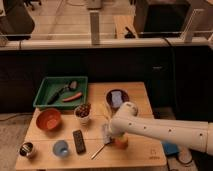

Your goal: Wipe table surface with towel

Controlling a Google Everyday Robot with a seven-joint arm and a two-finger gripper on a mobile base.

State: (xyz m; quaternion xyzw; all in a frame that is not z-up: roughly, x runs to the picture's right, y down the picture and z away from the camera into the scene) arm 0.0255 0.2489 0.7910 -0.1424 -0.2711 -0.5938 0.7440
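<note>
White arm is reached in from the right over the light wooden desk (140, 152). End effector (114, 136) is lowered at front centre, largely hidden by the wrist; its state cannot be told. Pale crumpled towel (105, 133) seems pressed beneath it, beside a metal spoon (100, 149) and black remote (79, 141).

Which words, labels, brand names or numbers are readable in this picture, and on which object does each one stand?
No text can be read.
Small mark on the table, near its front right corner: too blurred to read.
The gripper, at the table's front middle, shows no text.
</note>
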